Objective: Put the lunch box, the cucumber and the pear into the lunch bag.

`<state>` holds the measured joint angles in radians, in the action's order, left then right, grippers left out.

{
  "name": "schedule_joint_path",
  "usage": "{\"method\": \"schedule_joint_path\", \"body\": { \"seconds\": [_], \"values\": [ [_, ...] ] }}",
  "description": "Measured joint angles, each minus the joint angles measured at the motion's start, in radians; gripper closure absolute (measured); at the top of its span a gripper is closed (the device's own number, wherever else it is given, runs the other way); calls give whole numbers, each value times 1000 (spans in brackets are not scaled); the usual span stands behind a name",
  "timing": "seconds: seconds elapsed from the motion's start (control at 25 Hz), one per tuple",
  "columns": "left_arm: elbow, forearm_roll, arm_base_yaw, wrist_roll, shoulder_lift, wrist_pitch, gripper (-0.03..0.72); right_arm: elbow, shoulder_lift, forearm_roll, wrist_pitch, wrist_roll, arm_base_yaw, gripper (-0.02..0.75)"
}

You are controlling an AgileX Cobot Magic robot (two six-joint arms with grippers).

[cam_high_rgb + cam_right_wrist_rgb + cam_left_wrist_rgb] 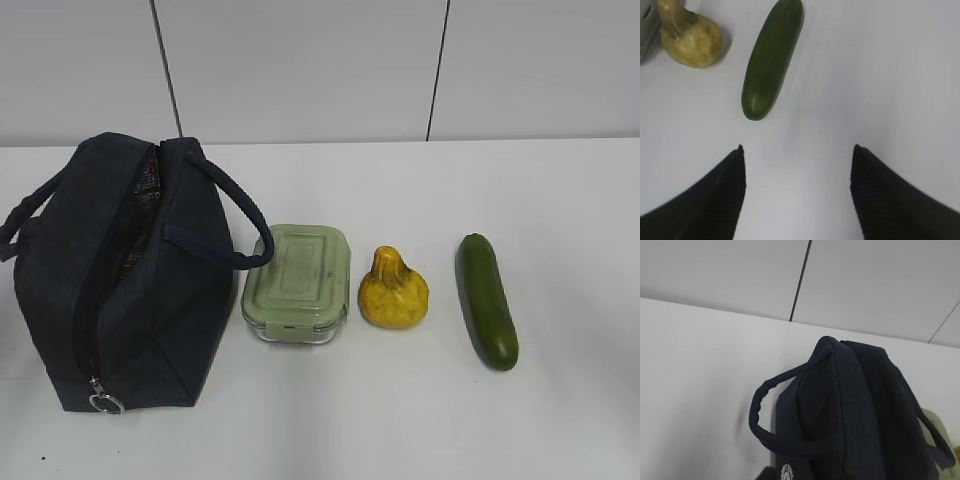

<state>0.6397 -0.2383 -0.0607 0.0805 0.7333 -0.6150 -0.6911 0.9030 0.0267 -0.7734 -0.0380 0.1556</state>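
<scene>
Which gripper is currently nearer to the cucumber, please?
Right: the right gripper hovers open just short of the cucumber; the left wrist view shows mostly the lunch bag.

A lab-like test bench: a bare white table set against plain grey wall panels.

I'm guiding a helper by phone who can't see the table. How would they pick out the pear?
Start at the dark bag on the left. Right of it lies the lunch box, then the pear, then the cucumber. The pear is the only yellow one, squat with a narrow neck.
</scene>
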Motion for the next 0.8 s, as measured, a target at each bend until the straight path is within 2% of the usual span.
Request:
{"method": "schedule_joint_path", "body": {
  "seconds": [0.16, 0.36, 0.44, 0.64, 0.8],
  "values": [
    [120, -24, 0, 48, 175, -113, 411, -133, 195, -43, -11, 0, 0, 227],
    [288, -178, 1, 205, 391, -264, 400, -264, 394, -98, -56, -27, 0, 227],
    [337, -211, 1, 233, 459, -309, 400, -306, 456, -112, -71, -31, 0, 227],
    [393, -227, 1, 269, 571, -387, 398, -357, 564, -139, -92, -37, -2, 227],
    [394, -178, 1, 266, 590, -390, 398, -365, 606, -146, -92, -45, -1, 227]
  ]
}}
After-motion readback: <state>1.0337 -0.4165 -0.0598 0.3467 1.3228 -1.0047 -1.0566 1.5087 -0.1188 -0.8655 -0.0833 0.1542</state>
